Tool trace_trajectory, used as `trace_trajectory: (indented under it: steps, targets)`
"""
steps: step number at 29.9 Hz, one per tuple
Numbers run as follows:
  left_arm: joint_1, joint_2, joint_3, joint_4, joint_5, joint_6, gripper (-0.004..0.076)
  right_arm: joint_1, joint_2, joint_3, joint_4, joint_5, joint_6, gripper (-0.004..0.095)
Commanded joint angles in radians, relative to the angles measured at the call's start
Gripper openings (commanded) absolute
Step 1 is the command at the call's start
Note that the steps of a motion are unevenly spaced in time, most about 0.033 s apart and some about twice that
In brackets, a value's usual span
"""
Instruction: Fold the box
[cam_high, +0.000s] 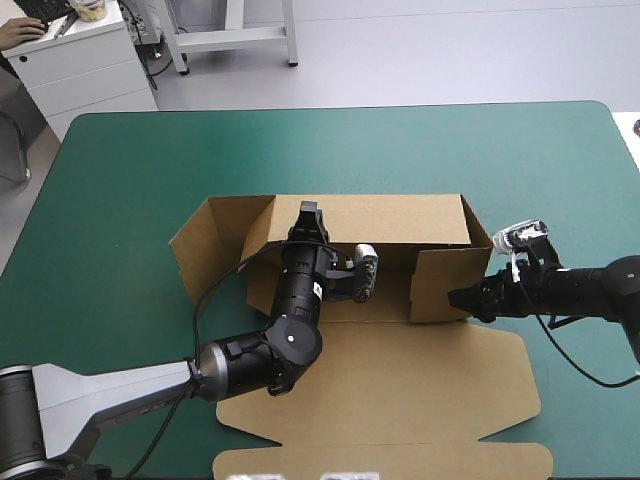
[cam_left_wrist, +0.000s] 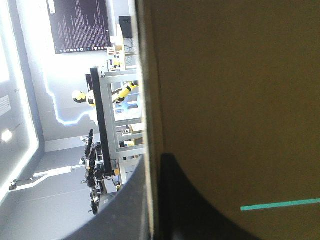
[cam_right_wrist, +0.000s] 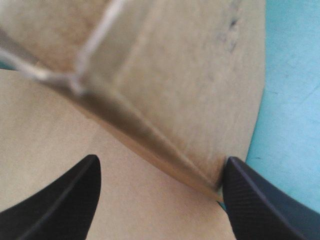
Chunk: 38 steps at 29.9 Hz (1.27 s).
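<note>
The brown cut-board box (cam_high: 400, 385) lies at the middle of the teal-green covered table (cam_high: 120, 170). Its back wall and side flaps are raised, and its lid panel lies flat toward the near edge. The black-fingered left end effector (cam_high: 307, 212) pinches the top panel's near edge, with the board between its fingers. The right end effector (cam_high: 458, 297) is open, its fingers apart on either side of the right front flap's lower corner.

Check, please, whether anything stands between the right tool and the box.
Nothing visible does. The right tool is open and at the box: the corner of its raised right flap lies between the fingers.
</note>
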Motion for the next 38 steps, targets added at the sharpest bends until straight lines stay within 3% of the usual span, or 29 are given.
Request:
trace_trajectory:
  steps: [1, 9, 16, 19, 22, 27, 28, 38]
  targets:
    - [-0.006, -0.041, -0.019, 0.032, 0.042, 0.002, -0.0010, 0.018, -0.059, 0.017, 0.166, -0.030, -0.081, 0.0635]
    - [-0.006, -0.041, -0.019, 0.032, 0.049, 0.002, -0.0010, 0.112, -0.207, 0.072, 0.112, -0.259, -0.044, 0.0633]
    - [-0.006, -0.041, -0.019, 0.032, 0.049, 0.002, -0.0010, 0.254, -0.216, 0.093, 0.070, -0.436, 0.015, 0.0606]
    - [-0.006, -0.041, -0.019, 0.032, 0.049, 0.002, -0.0010, 0.308, -0.216, 0.094, 0.017, -0.507, 0.072, 0.0527]
    - [-0.006, -0.041, -0.019, 0.032, 0.049, 0.002, -0.0010, 0.348, -0.214, 0.094, -0.060, -0.553, 0.137, 0.0354]
    - [-0.006, -0.041, -0.019, 0.036, 0.049, 0.002, -0.0010, 0.373, -0.210, 0.094, -0.059, -0.605, 0.123, 0.0013]
    - [-0.006, -0.041, -0.019, 0.038, 0.049, 0.002, -0.0010, 0.373, -0.210, 0.094, -0.059, -0.614, 0.121, -0.0017]
    - [-0.006, -0.041, -0.019, 0.093, 0.051, -0.037, -0.0006, 0.373, -0.210, 0.094, -0.055, -0.630, 0.121, -0.0015]
